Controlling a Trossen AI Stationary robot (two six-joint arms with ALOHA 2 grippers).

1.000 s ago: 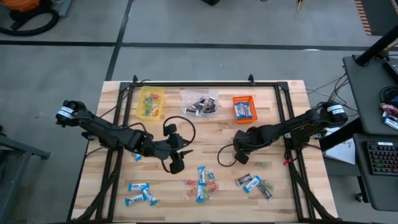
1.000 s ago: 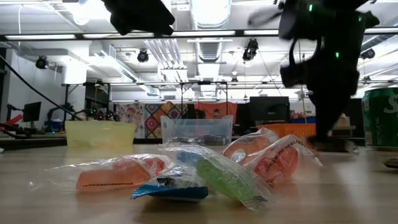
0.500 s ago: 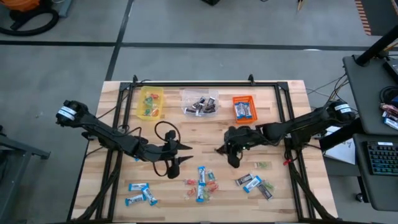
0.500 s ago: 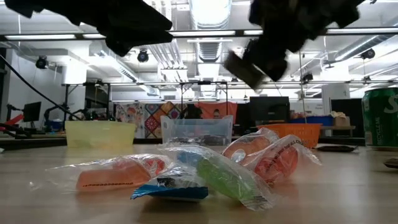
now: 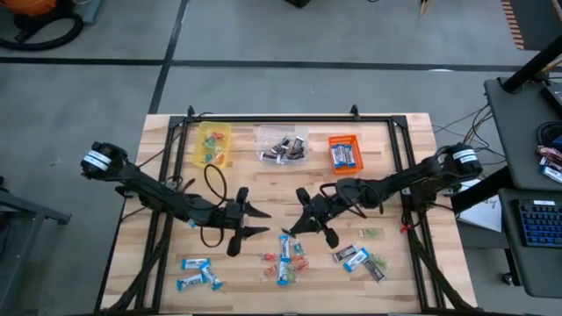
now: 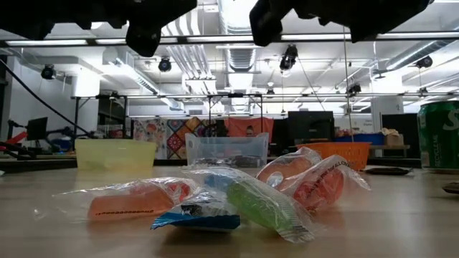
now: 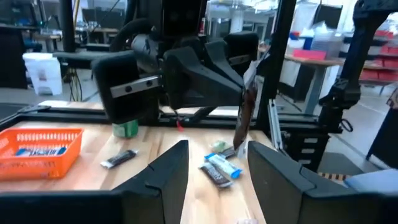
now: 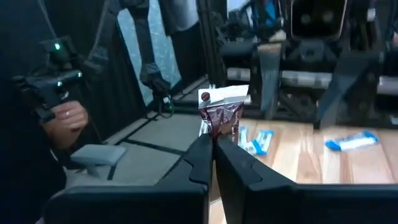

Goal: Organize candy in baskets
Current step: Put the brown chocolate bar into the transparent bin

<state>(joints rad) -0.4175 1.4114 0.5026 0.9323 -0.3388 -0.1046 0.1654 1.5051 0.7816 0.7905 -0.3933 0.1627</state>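
Right tool (image 5: 301, 226): we are seeing it pinching a dark brown candy (image 8: 222, 114), raised over the counter (image 5: 399, 140) centre.
Left tool (image 5: 256, 221): fingers standing apart, empty, facing it.
Baskets: yellow basket (image 5: 212, 145), clear basket (image 5: 282, 145), orange basket (image 5: 345, 153) along 12 o'clock.
Loose candy (image 5: 285, 253): lying toward 6 o'clock.

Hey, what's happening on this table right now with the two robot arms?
The robot is sorting candy into three baskets at the table's far edge. The right hand is shut on a brown wrapped candy and holds it above the middle of the table. The left hand is open and empty, facing it. The yellow basket, clear basket and orange basket already hold some sweets, while more loose candy lies on the near side.
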